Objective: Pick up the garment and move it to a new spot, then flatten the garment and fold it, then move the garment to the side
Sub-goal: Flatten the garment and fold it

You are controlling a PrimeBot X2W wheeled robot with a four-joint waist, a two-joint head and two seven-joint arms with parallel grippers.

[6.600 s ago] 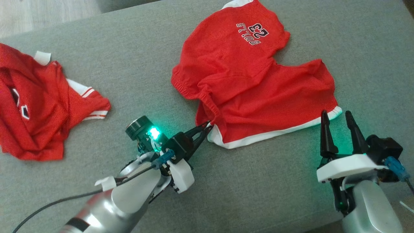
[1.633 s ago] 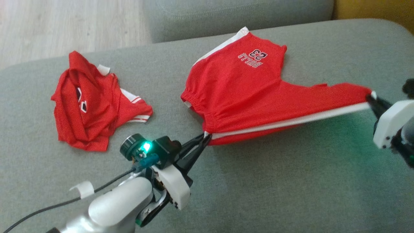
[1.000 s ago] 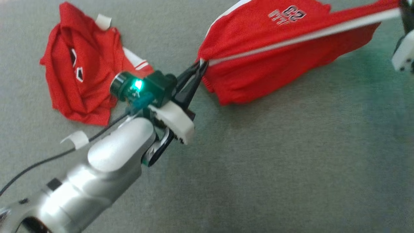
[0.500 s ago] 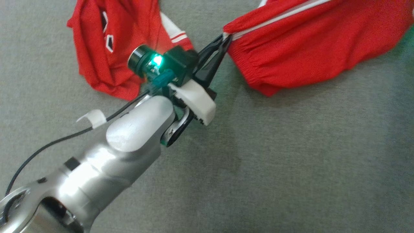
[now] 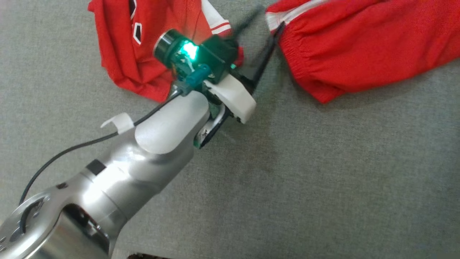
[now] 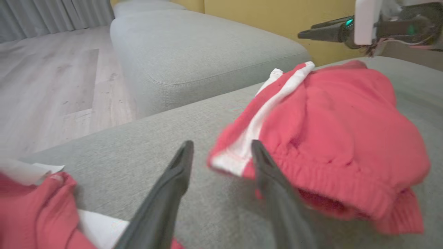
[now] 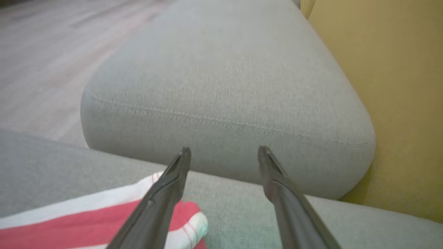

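Snagging is the likeliest trouble: the left pincer (image 6: pixel 221 145) stands wide apart and grips nothing, yet the white-trimmed waistband corner of the red shorts (image 5: pixel 359 54) sits right against one of its fingers, so a careless pull away could drag the cloth and rumple it more. The shorts lie bunched, not flat, on the grey sofa cushion (image 5: pixel 287 180), with a second red garment (image 5: pixel 143 54) close beside the left arm, easy to sweep or grab by mistake. The right pincer (image 7: pixel 225 150) is equally spread and empty above the far hem. Beyond are another grey cushion (image 7: pixel 225 86), pale wooden floor (image 6: pixel 52 86) and a yellow wall (image 7: pixel 398 86).
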